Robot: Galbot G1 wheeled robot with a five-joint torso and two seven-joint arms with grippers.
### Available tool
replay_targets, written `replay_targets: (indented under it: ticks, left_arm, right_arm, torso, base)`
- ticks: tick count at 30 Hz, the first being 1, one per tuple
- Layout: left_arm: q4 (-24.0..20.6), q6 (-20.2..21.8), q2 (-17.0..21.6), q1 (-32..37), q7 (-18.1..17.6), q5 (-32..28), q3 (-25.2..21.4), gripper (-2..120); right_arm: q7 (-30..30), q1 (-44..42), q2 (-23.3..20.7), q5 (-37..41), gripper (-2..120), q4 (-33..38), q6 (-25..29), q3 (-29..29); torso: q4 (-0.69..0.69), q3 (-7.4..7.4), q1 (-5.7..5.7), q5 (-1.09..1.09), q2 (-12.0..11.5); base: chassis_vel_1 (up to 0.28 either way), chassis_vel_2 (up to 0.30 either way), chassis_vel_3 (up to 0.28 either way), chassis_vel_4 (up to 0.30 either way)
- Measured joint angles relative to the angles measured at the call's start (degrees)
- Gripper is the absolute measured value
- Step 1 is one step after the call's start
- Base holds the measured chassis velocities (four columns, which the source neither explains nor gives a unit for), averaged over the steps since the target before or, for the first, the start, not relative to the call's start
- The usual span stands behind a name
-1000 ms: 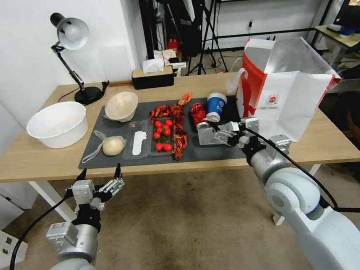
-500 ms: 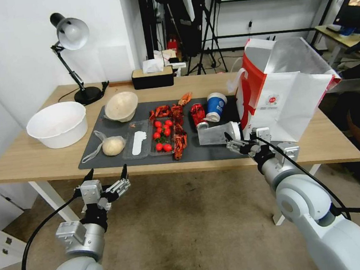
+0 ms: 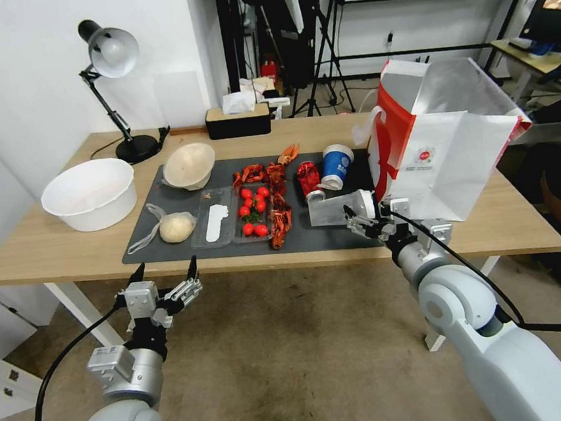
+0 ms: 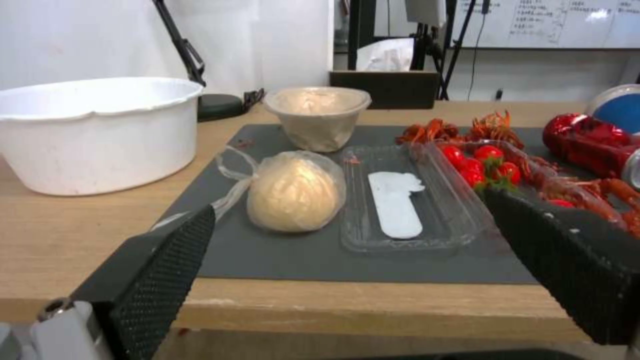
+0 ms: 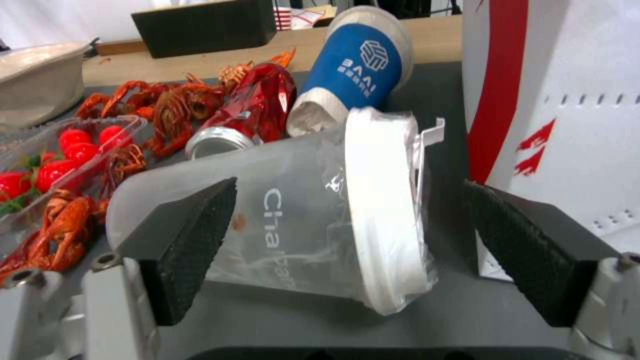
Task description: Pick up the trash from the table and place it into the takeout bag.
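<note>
Straddling the clear plastic cup (image 5: 320, 210) lying on the table's (image 3: 53, 249) mat beside the takeout bag (image 3: 453, 147), right gripper (image 5: 347, 250) jaws wide open, nudged forward since before; left gripper (image 3: 164, 274) parked open.

A clear plastic cup (image 3: 334, 209) with a white lid is lying on its side on the dark mat (image 3: 303, 241), just beside the upright white-and-red takeout bag (image 3: 446, 148).

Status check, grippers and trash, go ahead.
Right gripper open, straddling toppled clear plastic cup with white lid. Left gripper open, in front of table edge. Blue paper cup close behind.
</note>
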Motion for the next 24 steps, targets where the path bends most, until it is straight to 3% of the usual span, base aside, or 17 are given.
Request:
replay_targets:
  ticks: [2, 11, 19, 24]
  left_arm:
    - [0.01, -0.16, 0.01, 0.02, -0.01, 0.05, -0.01, 100]
    - [-0.02, -0.53, -0.04, 0.19, -0.03, 0.25, 0.19, 100]
    - [-0.04, -1.13, 0.05, 0.29, -0.12, 0.26, 0.12, 100]
    - [0.23, -1.61, 0.14, 0.31, -0.19, 0.26, 0.00, 100]
  right_arm:
    - [0.02, -0.33, 0.20, -0.14, 80, -0.15, 0.09, -0.12]
    - [0.03, -0.96, 0.41, -0.26, 78, -0.10, 0.22, -0.30]
    - [-0.07, -0.48, 1.22, -0.59, 62, -0.50, 0.48, -1.55]
    - [-0.58, -0.38, 1.44, -1.43, 58, -0.59, 0.76, -2.08]
  torso:
    - [0.00, 0.00, 0.00, 0.00, 0.00]
    - [0.00, 0.00, 0.00, 0.00, 0.00]
    - [0.00, 0.00, 0.00, 0.00, 0.00]
    - [0.00, 0.00, 0.00, 0.00, 0.00]
  base:
    - [0.000, 0.000, 0.000, 0.000]
    - [0.000, 0.000, 0.000, 0.000]
    - [0.000, 0.000, 0.000, 0.000]
    - [0.000, 0.000, 0.000, 0.000]
